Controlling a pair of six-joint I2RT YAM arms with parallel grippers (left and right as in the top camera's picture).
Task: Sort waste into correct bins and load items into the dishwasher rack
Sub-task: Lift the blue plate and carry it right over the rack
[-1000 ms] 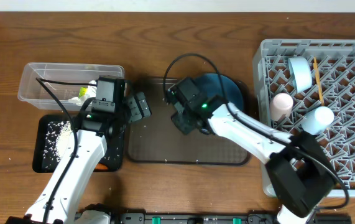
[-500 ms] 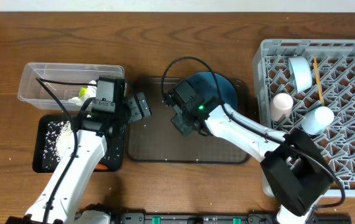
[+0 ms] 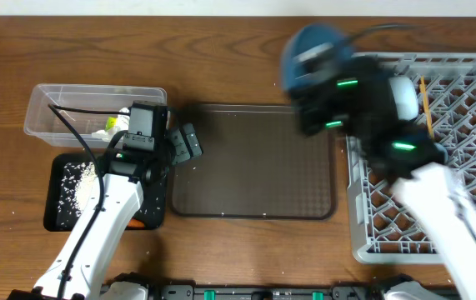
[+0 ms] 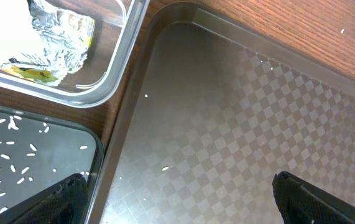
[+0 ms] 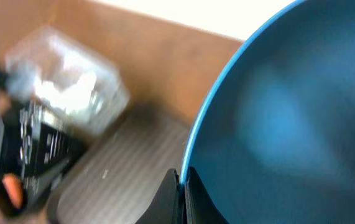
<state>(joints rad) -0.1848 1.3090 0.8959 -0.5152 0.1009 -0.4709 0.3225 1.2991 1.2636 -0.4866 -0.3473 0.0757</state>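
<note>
Blue plate (image 3: 308,48) (motion-blurred in overhead view): raised on edge at the far left corner of the dishwasher rack (image 3: 463,79), partly over the counter (image 3: 179,50), not yet seated in the rack. Rim clamped between the closed fingers of the right pincer (image 5: 181,185), a thin-edge grip suited to slotting the plate upright between pegs. Judged as the transfer step, with lowering into a free row the likely next move. Risks: slip from so narrow a hold, or a knock against the light blue cup (image 3: 402,98) and wooden chopsticks (image 3: 425,100) lodged at the rack's far side.

Brown serving tray (image 3: 254,167): bare apart from a few stray rice grains (image 4: 165,168).

Left pincer (image 4: 186,202): wide open, empty, hovering over the tray's left edge, well apart from the carrying arm.

Clear tub (image 3: 54,96): holding the printed snack wrapper (image 4: 62,34) and white tissue (image 4: 0,31).

Black tray (image 3: 58,218): holding scattered rice (image 3: 77,173) and a small orange piece, probably the carrot (image 3: 137,223), at its near right corner. Dry waste and food waste thus apparently kept apart.
</note>
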